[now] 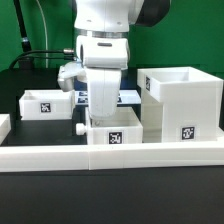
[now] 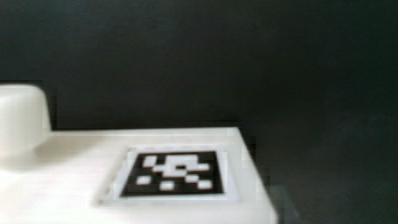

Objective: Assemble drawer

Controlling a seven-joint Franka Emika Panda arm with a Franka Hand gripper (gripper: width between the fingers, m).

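**Student:** Where do the drawer parts stand?

**Tutor:** Exterior view. The central tray (image 1: 115,135) rests on the black desk (image 1: 40,195), just behind the long border rail (image 1: 40,152). A square tag on its front wall faces the camera. Its round knob (image 1: 80,128) projects toward the exterior view's left. The housing (image 1: 180,100), open at the top and tagged low on its front, stands just beside this tray on the exterior view's right. Whether the two touch cannot be told. The left tray (image 1: 45,103) sits farther back, toward the exterior view's left, apart from the central tray.

**Student:** And the end effector?

**Tutor:** The arm (image 1: 105,40) descends from above. The end effector (image 1: 104,115) is low at the central tray's left edge. Its fingers are masked by the wrist body, so whether they are apart, together or clamped on the tray cannot be told.

**Student:** What does the wrist view add?

**Tutor:** A white tagged surface (image 2: 89,150) lies against the dark desk, with a blurred rounded white form (image 2: 18,120) beside it, not identifiable. In the exterior view, the marker board (image 1: 128,97) lies flat behind the arm, between the left tray and the housing.
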